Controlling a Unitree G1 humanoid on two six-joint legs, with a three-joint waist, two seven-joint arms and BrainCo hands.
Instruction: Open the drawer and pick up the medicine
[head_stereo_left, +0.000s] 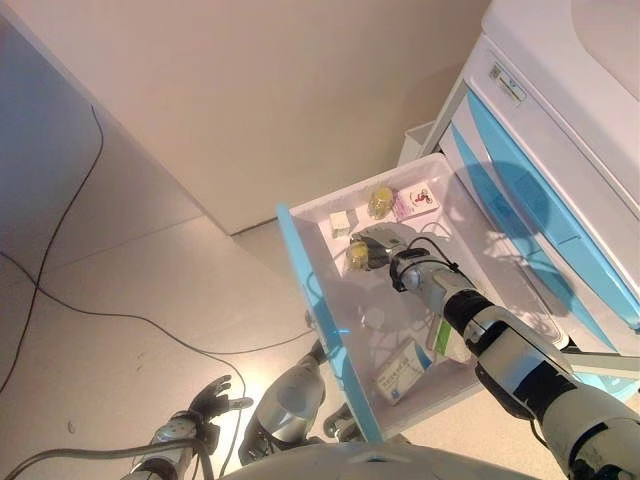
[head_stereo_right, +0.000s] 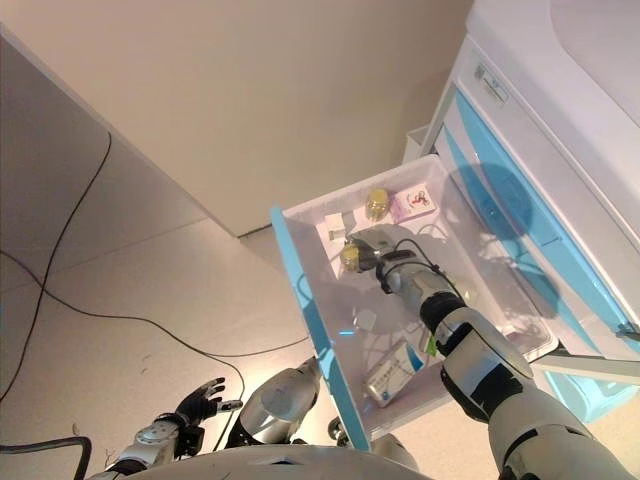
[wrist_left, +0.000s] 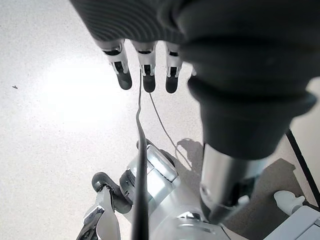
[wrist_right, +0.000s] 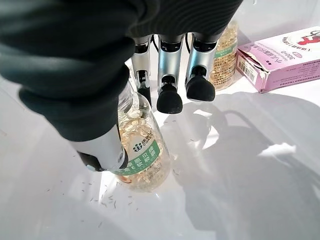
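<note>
The drawer (head_stereo_left: 312, 290) of the white and blue cabinet (head_stereo_left: 560, 150) stands pulled out. The right hand (head_stereo_left: 385, 245) reaches into it, thumb and fingers closing around a clear bottle of yellow capsules (wrist_right: 142, 155) that stands on the drawer floor. A second capsule bottle (head_stereo_left: 380, 201) stands farther back, with a pink box (head_stereo_left: 415, 201) just to its right and a small white box (head_stereo_left: 340, 222) to its left. A green and white box (head_stereo_left: 405, 372) lies at the near end of the drawer. The left hand (head_stereo_left: 215, 400) hangs low at the left above the floor (head_stereo_left: 120, 290), fingers relaxed and spread, holding nothing.
</note>
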